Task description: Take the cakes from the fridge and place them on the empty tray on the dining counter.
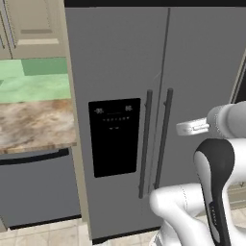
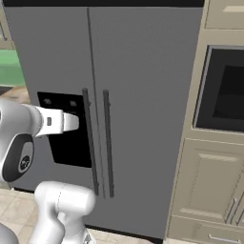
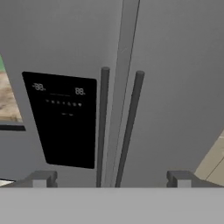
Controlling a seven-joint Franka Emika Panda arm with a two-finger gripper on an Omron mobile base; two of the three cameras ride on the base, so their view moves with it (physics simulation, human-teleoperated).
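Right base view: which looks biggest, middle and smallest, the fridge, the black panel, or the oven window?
1. Fridge, biggest by far.
2. Oven window, though the picture's edge cuts it off.
3. Black panel, partly hidden behind the arm, so it's a close call with the oven window.

To my left a counter (image 1: 33,122) with a brown veined marble top runs up to the tall grey appliance ahead of me, a grey dishwasher front (image 1: 38,190) with a dark bar handle set beneath it. Behind the counter the wall (image 1: 36,79) is pale green, with cream panelled upper cabinets (image 1: 33,26) above. To my right stand cream cabinets (image 2: 209,183) holding a dark built-in oven (image 2: 224,90). The floor (image 1: 53,236) is beige tile.
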